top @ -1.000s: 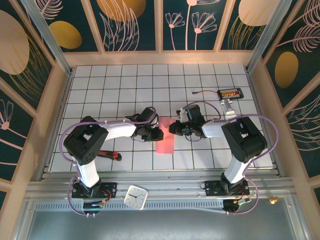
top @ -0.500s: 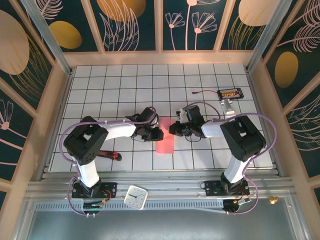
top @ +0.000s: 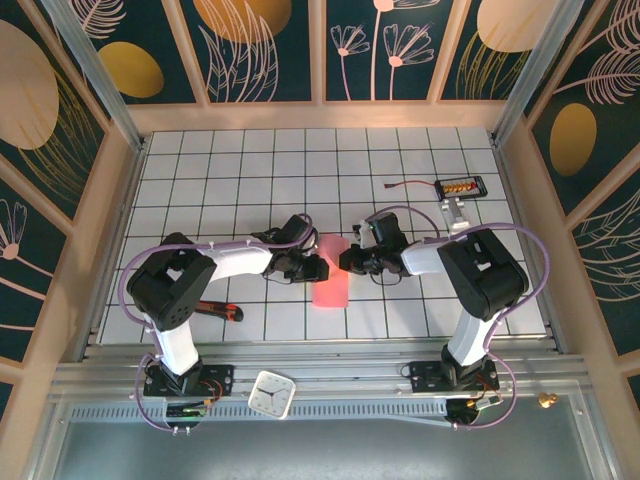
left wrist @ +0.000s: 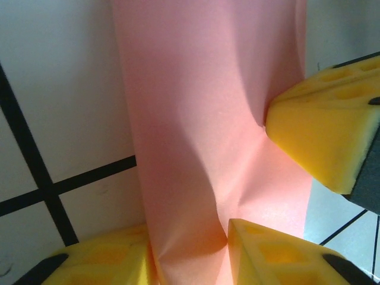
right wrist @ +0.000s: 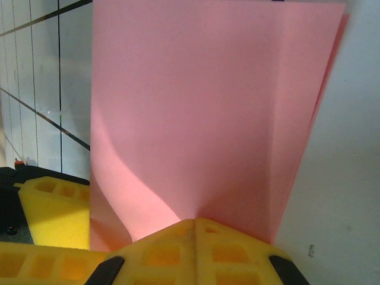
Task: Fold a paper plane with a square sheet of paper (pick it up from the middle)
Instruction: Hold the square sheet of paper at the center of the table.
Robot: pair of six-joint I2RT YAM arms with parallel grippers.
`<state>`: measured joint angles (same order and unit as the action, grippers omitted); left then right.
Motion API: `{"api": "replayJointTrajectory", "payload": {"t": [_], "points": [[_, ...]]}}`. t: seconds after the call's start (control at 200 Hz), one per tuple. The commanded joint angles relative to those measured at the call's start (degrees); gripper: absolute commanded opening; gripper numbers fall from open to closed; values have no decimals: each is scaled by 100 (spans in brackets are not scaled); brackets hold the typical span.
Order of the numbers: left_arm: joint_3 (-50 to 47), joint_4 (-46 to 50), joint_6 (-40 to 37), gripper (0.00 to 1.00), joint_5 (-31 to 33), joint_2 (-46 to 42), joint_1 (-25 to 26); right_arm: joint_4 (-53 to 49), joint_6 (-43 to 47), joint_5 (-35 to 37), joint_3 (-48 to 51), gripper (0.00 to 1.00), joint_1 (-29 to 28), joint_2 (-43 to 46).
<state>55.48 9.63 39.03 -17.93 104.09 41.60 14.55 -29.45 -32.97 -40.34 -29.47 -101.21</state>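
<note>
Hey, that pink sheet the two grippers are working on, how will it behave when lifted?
Probably floppy: the square sheet of paper buckles into soft ripples beside the yellow fingers. Likely very light, since the right gripper holds it with just a fingertip pinch. It looks apt to crease wherever pinched.

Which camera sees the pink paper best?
The right wrist view: the pink paper looks big and its doubled right edge is clear. The top view shows it small, partly covered; the left wrist view shows a wrinkled strip.
</note>
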Motion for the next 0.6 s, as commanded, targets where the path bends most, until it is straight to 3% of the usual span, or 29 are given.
{"api": "replayJointTrajectory", "payload": {"t": [0.0, 0.28, 0.385, 0.485, 0.59], "points": [[-198, 627, -72, 39, 1060, 279, -122, -549, -1, 539, 244, 0, -41, -310], [-11, 967, -47, 59, 1457, -213, -120, -613, -68, 658, 280, 0, -17, -420], [195, 969, 59, 61, 1582, -503, -118, -611, -88, 687, 298, 0, -6, -421], [121, 500, 278, 53, 1172, -833, -122, -611, -106, 696, 307, 0, 1, -428], [-102, -166, 582, 32, 492, -952, -117, -611, -104, 704, 307, 0, 12, -444]]}}
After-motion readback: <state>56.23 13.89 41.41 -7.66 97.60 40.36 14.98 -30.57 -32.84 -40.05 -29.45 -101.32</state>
